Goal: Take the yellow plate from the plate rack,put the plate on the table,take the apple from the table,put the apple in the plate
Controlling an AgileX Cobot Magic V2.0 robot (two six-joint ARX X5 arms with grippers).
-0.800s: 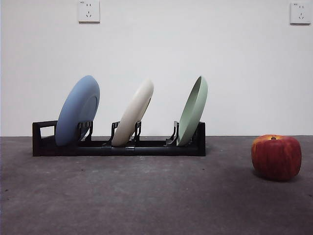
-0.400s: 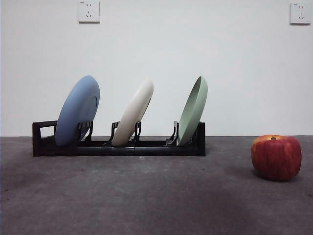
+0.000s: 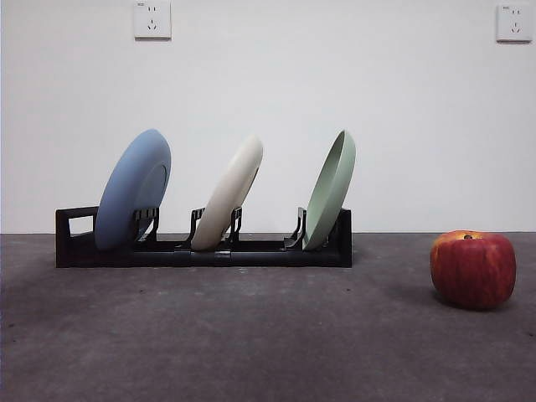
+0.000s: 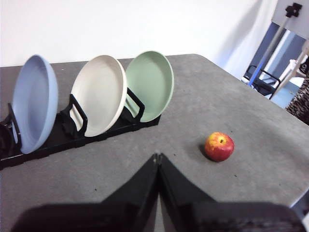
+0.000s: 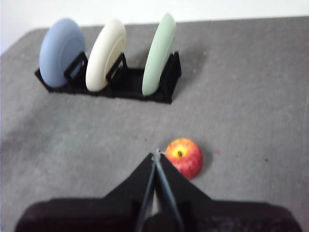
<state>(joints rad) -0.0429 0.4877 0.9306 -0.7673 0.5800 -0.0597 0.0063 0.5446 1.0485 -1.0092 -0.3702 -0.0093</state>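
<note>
The yellow plate (image 3: 228,194) is a cream plate leaning in the middle slot of the black plate rack (image 3: 201,249). It also shows in the left wrist view (image 4: 99,94) and the right wrist view (image 5: 105,54). The red apple (image 3: 472,269) rests on the dark grey table (image 3: 251,335) at the right, apart from the rack; it also shows in the left wrist view (image 4: 219,146) and the right wrist view (image 5: 184,157). My left gripper (image 4: 157,157) is shut and empty, high above the table. My right gripper (image 5: 156,154) is shut and empty, high above the table. Neither arm shows in the front view.
A blue plate (image 3: 133,189) leans in the rack's left slot and a pale green plate (image 3: 330,189) in its right slot. Two wall sockets (image 3: 152,18) sit high on the white wall. The table's rounded edge (image 4: 270,104) runs beyond the apple.
</note>
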